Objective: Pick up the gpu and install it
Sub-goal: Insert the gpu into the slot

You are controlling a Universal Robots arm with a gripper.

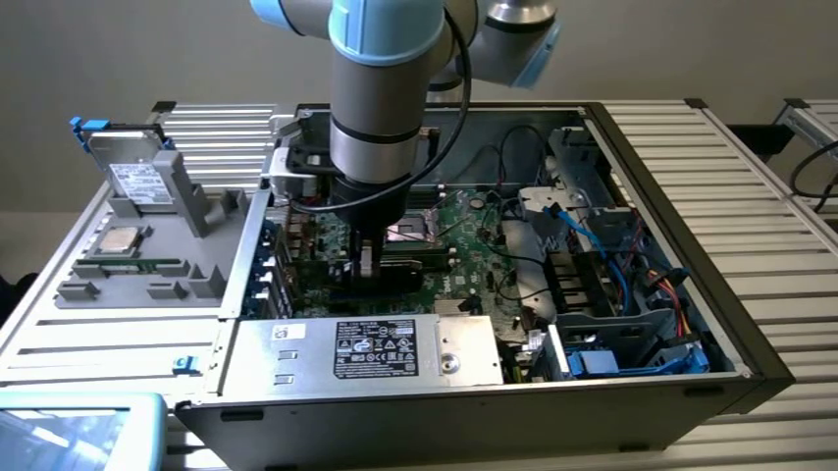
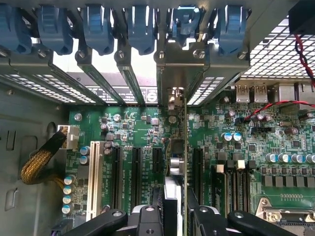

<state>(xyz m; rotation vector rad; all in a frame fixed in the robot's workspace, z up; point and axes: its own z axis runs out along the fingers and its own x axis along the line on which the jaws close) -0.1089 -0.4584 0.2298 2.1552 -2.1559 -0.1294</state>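
My claw (image 2: 174, 216) grips the gpu (image 2: 176, 147) edge-on between its fingers (image 2: 145, 219). The card stands upright over the green motherboard (image 2: 133, 128) inside the open computer case (image 1: 681, 147), its bracket against the rear slots.

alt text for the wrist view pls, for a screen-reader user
The gripper holds the gpu edge-on, upright over a green motherboard, its silver bracket reaching the case's rear slot openings. Blue retention clips line that rear wall.
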